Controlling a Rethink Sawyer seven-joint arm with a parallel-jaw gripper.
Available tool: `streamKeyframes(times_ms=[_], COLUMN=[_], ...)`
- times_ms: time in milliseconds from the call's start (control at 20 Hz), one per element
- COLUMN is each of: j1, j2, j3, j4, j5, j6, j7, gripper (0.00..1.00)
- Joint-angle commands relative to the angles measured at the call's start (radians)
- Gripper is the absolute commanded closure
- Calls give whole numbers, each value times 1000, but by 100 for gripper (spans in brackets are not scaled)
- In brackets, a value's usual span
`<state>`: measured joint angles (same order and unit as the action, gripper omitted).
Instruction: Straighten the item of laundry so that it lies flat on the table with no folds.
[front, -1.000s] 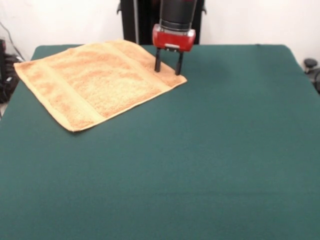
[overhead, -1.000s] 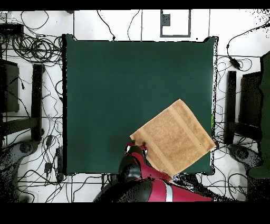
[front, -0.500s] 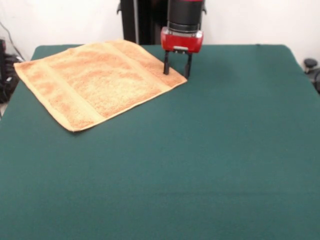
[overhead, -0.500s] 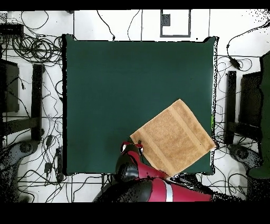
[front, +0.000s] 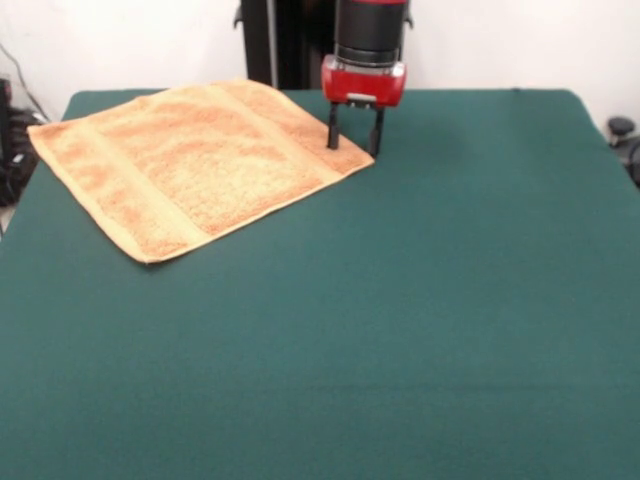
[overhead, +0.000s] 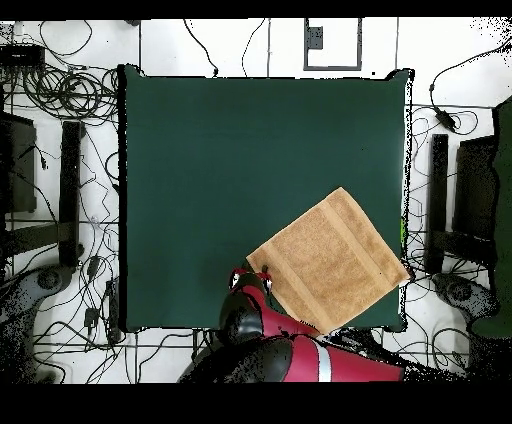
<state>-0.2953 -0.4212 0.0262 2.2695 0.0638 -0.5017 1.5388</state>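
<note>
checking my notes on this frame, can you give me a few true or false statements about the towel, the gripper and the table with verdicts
1. The towel lies spread out flat with no fold showing. True.
2. The gripper is shut on a corner of the towel. False: its fingers stand apart and hold nothing, at the towel's corner.
3. The towel sits in the middle of the table. False: it lies toward one corner, with one tip at or just past the table's edge in the overhead view.
4. The towel lies turned at an angle to the table's edges. True.
5. A second cloth lies on the table. False: the towel is the only thing on it.
</note>
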Motion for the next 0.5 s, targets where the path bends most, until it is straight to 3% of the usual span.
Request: streamKeyframes(times_ms=[50, 300, 350, 500], j1=[9, 7, 1, -5], j2=[86, 84, 87, 88], j3=[143, 142, 147, 150], j4=[-136, -142, -143, -145], j5=[45, 39, 31, 23], j6=[46, 51, 52, 59], j7=[278, 267, 266, 259], gripper=[0, 0, 100, 100])
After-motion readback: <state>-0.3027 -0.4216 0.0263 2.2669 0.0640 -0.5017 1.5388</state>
